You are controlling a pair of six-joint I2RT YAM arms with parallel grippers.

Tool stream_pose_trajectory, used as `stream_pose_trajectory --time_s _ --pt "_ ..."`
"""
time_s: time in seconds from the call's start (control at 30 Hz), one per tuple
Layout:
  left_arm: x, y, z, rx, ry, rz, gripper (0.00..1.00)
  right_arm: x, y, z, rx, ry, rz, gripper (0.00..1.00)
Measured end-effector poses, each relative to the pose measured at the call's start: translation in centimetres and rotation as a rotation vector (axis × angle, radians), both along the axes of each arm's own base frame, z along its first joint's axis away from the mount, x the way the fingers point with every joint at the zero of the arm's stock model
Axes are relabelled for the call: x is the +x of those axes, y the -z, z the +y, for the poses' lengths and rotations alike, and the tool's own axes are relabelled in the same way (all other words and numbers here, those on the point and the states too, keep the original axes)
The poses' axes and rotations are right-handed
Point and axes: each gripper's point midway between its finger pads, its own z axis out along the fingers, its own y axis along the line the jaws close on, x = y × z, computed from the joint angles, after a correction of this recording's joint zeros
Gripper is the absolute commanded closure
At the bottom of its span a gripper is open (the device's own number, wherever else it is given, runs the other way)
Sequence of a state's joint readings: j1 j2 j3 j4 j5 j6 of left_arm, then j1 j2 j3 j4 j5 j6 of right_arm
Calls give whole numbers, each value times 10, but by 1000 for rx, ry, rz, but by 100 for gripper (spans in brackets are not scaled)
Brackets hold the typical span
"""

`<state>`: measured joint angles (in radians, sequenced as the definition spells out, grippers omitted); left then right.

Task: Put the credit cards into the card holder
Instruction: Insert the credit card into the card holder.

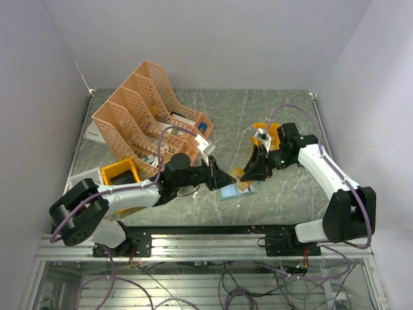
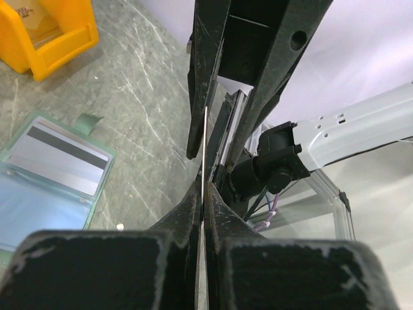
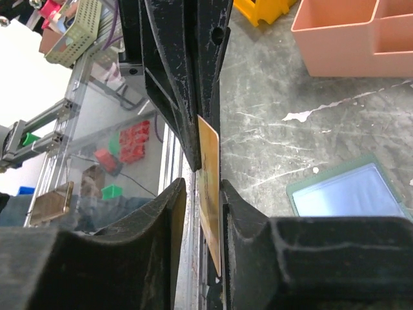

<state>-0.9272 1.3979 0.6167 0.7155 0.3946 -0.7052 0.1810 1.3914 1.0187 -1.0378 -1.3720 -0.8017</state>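
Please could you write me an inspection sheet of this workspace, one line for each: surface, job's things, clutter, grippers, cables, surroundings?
Surface: grey-green marbled table, scuffed, no spill seen.
Job's things: card holder lies open on the table, a striped card in one slot; a tan credit card is in the air between both grippers.
Clutter: peach file rack at back left; an orange bin before it, a second bin behind the right arm.
Grippers: left gripper shut on the tan credit card; right gripper open around it, gap at one finger.
Cables: purple cables loop over both arms; loose wires below the near edge.
Surroundings: plain pale walls; a metal frame, a basket and red and green items beyond the table's edge.
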Motion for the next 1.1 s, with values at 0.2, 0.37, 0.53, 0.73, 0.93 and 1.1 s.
stream_pose_trajectory --time_s 0.2,0.37,0.53,0.73,0.93,1.1 --pt "6 -12 7 -22 -6 -32 93 -1 1 0 -12 -5 -16 72" --pt "6 -18 12 -27 5 -61 93 -7 8 1 -25 -34 0 74" --pt "5 -11 15 -1 32 -62 93 -9 9 2 -31 -43 19 73" --pt "5 -9 19 19 68 -66 93 -8 7 2 -30 -42 16 73" --pt "-2 -14 13 41 164 -87 93 -4 -1 5 -23 -63 -1 73" --pt "-3 -10 6 132 263 -112 93 -1 -3 11 -18 -111 -4 74"
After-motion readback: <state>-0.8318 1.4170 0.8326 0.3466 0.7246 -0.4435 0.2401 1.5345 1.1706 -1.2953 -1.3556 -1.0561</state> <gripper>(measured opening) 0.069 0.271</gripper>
